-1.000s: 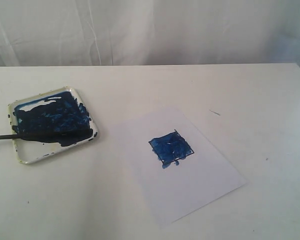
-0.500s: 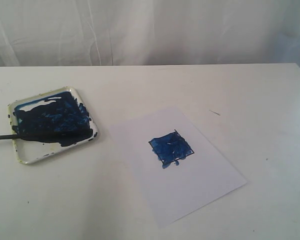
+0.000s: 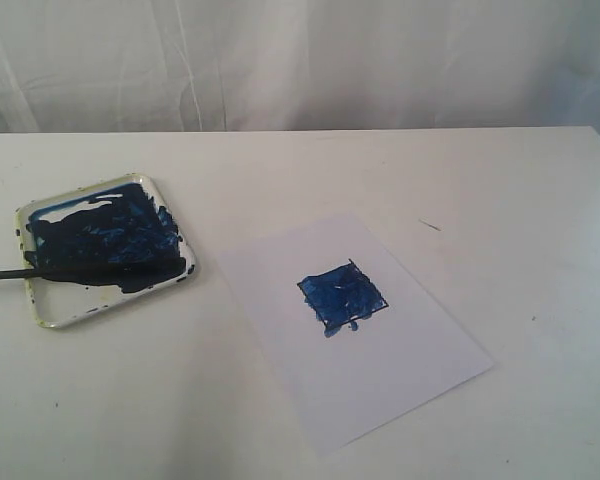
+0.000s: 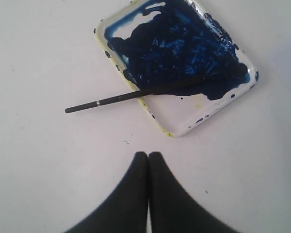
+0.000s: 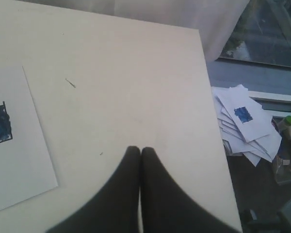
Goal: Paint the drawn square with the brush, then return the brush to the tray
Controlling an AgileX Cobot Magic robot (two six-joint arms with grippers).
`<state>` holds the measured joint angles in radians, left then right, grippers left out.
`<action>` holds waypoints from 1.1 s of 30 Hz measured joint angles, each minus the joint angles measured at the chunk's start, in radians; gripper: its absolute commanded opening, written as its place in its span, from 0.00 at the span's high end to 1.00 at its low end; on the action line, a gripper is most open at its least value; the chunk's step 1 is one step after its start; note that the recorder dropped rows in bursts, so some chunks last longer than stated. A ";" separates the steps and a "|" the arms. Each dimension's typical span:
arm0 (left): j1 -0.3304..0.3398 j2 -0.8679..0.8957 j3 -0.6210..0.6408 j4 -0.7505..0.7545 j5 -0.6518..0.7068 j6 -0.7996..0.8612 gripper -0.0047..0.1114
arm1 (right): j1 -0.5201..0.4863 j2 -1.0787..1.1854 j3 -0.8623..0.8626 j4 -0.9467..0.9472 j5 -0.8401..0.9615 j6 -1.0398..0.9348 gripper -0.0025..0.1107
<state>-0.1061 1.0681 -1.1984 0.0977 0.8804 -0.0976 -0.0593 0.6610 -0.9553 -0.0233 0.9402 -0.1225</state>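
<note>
Plainly, you have one thin dark brush (image 4: 131,95) across one blue-smeared pale tray (image 4: 185,125), two blue-filled squares (image 3: 342,298) on white paper (image 3: 400,370); left claw (image 4: 148,155) and right claw (image 5: 139,149) pinched closed, empty.

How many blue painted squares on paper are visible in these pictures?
2. The drawn square is on the white sheet on the table. The other square is on the paper pile off the table, in the right wrist view. That pile may hide more.
</note>
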 measured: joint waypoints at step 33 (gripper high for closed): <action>0.000 -1.062 0.317 0.024 0.139 0.002 0.96 | 0.000 -0.661 0.046 0.002 0.275 0.017 0.98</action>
<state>-0.1061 0.0057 -0.8810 0.1218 1.0191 -0.0961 -0.0593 -0.0001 -0.9094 -0.0214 1.2153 -0.1050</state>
